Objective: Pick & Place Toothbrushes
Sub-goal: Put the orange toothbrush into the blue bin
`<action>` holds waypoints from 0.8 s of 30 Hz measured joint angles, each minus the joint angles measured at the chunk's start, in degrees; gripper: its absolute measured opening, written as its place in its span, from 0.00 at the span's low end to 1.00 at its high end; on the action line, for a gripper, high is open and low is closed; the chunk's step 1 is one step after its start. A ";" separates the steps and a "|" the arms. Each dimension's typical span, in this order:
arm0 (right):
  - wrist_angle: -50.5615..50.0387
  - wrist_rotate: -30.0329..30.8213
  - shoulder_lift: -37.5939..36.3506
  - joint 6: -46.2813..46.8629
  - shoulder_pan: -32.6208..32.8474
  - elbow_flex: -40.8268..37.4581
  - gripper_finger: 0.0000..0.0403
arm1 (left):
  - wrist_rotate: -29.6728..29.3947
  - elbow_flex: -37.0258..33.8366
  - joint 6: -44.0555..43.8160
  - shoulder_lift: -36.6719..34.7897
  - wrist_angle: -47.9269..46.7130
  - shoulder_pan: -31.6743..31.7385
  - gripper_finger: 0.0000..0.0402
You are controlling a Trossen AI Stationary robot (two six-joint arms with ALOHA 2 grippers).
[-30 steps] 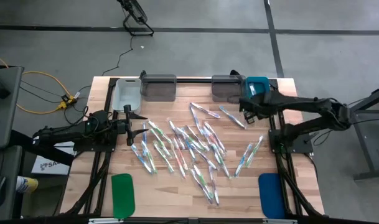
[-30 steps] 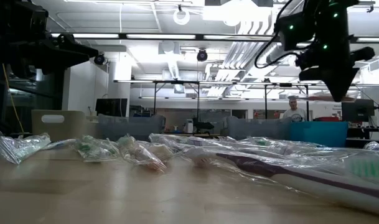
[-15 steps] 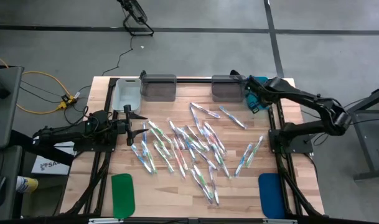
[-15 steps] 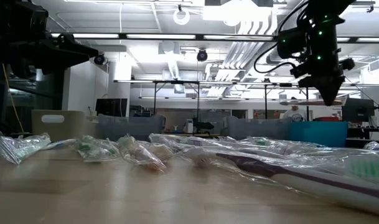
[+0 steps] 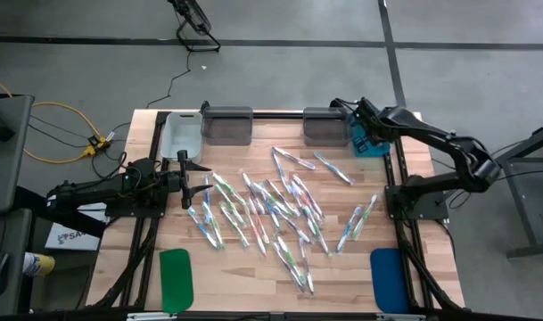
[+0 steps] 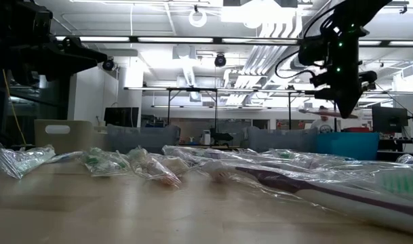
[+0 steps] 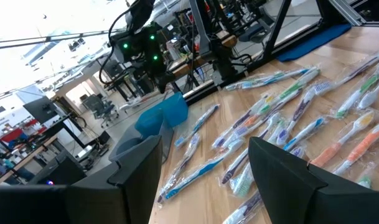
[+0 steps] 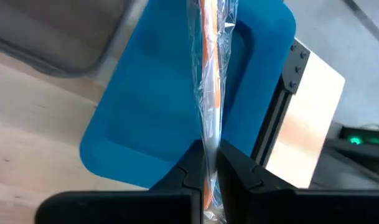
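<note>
Toothbrushes in clear wrappers (image 5: 271, 209) lie scattered across the middle of your wooden table (image 5: 253, 285). Your right gripper (image 8: 205, 163) pinches one orange-handled wrapped toothbrush (image 8: 208, 74) above the bright blue plastic bin (image 8: 158, 106), probably to drop it there; that bin looks empty. The grey bins (image 5: 227, 125) show no contents I can make out. Your left gripper (image 7: 205, 165) waits with fingers spread wide, holding nothing, by the table's left edge.
</note>
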 joint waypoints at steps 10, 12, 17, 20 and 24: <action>-1.09 2.65 9.22 12.77 0.02 0.00 0.04 | 0.00 0.00 0.02 0.01 0.00 0.00 0.58; -1.08 3.09 10.70 13.80 0.01 0.00 0.04 | 0.00 0.00 0.00 0.01 0.00 0.00 0.58; -1.12 3.50 13.82 14.78 -0.10 0.00 0.04 | 0.00 0.00 0.02 -0.01 0.00 0.00 0.58; -1.16 4.56 15.49 15.31 -0.13 0.00 0.04 | 0.00 0.00 0.01 0.00 0.00 -0.02 0.58; -0.95 4.57 16.98 15.99 -0.11 0.00 0.04 | 0.00 0.00 0.01 -0.01 0.00 -0.01 0.58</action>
